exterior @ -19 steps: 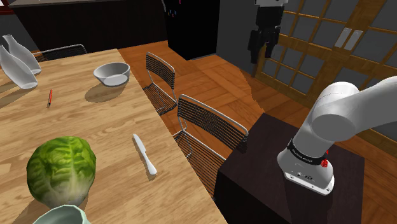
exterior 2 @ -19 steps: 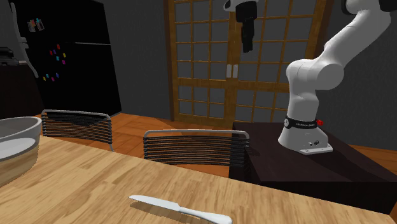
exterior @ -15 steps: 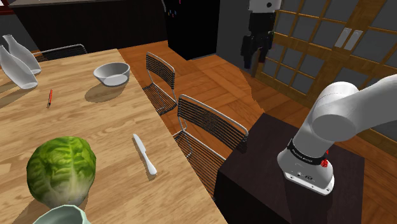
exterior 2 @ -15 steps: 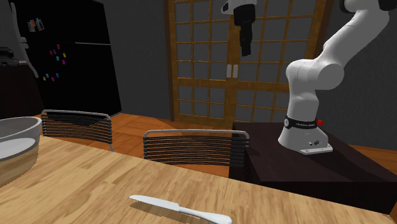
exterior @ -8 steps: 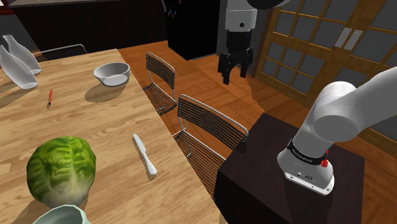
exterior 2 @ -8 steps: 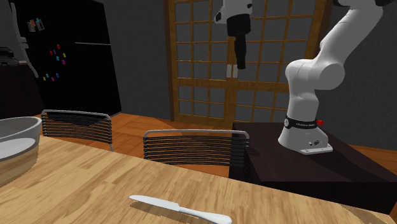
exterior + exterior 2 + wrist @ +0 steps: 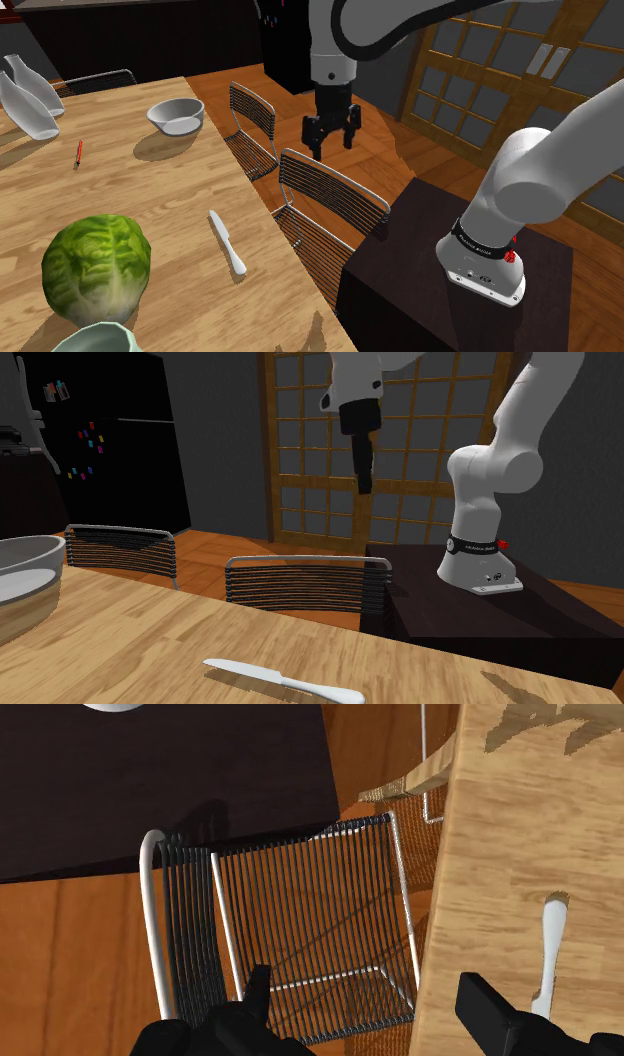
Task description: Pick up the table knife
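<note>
Hovering gripper [image 7: 331, 143] over wire chair [image 7: 335, 195] — spread, holding nothing | table knife [image 7: 227, 243] flat on bench [image 7: 160, 190], between lettuce [image 7: 97, 268] and bench edge — well apart from gripper

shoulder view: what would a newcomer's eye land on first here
Most likely the big green lettuce at the shoulder view's lower left on the wooden table, the brightest thing there. Next comes the white arm sweeping across the top, its black pincer hanging open above the nearer wire chair. The white table knife lies between them, near the table's chair-side edge.
</note>
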You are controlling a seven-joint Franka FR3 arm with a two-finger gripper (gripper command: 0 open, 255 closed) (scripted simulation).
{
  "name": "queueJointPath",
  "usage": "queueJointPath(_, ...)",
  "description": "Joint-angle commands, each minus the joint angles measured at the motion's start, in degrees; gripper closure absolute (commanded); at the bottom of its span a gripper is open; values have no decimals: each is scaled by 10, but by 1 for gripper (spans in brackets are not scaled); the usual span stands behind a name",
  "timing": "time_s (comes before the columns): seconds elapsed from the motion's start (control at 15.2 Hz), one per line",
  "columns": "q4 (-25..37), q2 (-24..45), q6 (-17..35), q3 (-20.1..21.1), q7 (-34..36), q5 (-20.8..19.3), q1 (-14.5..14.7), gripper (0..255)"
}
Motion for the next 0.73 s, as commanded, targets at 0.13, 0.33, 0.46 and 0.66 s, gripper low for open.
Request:
queueJointPath(0.13, 34, 80, 52, 37, 51, 4, 7, 0)
queueJointPath(0.33, 65, 143, 85, 61, 89, -4, 12, 0)
queueJointPath(0.46, 90, 187, 106, 74, 117, -14, 16, 0)
queueJointPath(0.66, 133, 255, 131, 89, 159, -36, 25, 0)
